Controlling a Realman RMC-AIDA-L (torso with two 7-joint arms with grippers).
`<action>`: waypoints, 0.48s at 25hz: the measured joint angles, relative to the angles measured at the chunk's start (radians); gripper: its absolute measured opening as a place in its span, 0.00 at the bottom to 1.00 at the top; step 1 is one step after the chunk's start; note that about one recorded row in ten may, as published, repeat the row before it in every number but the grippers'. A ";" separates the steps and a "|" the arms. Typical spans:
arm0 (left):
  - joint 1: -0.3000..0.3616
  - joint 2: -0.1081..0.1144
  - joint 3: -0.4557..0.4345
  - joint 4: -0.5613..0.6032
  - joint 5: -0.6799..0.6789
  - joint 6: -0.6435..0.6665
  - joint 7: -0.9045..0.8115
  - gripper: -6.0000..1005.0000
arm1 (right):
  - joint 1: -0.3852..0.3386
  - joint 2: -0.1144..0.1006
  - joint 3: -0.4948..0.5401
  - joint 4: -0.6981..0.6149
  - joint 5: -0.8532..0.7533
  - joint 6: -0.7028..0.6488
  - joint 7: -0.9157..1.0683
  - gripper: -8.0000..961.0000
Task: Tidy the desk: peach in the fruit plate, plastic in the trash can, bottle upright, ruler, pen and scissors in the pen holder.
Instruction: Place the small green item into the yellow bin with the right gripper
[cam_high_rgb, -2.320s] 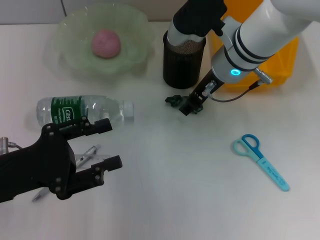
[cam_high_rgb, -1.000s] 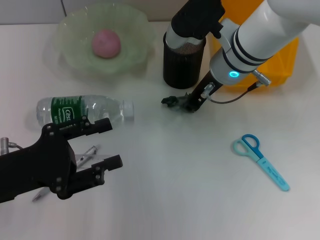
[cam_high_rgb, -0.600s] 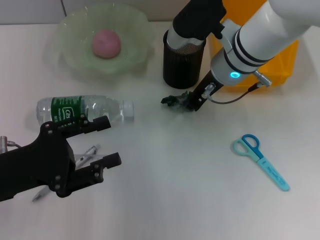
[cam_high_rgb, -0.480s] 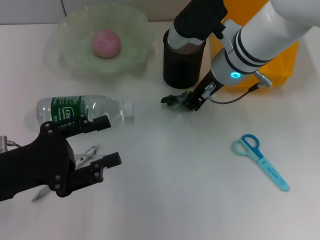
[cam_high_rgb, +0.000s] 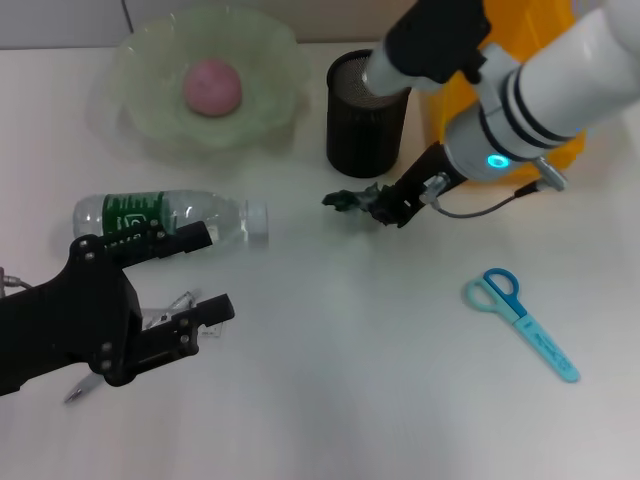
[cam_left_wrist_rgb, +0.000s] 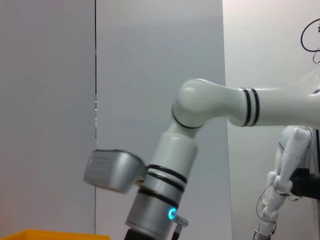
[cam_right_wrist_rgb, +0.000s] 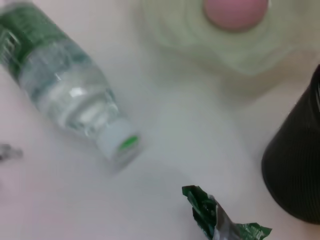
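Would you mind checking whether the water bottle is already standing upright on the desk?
No, in the head view the water bottle lies on its side on the desk, its cap toward the green wrapper.

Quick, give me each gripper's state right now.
Left gripper: open, holding nothing, hovering near the lying bottle.
Right gripper: shut on the green plastic wrapper by the pen holder.

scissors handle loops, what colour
One blue loop and one pale teal loop on the scissors, with teal along the blades; head view shows them best.
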 joint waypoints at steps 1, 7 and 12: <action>0.000 0.000 0.000 0.000 0.000 0.000 0.000 0.63 | -0.062 -0.002 -0.001 -0.073 0.034 0.003 -0.022 0.21; 0.001 0.000 -0.011 0.000 -0.001 -0.001 0.000 0.63 | -0.237 -0.004 0.002 -0.270 0.126 0.008 -0.098 0.21; 0.002 0.000 -0.020 0.000 -0.002 -0.004 0.003 0.63 | -0.383 -0.004 0.032 -0.383 0.290 0.017 -0.216 0.21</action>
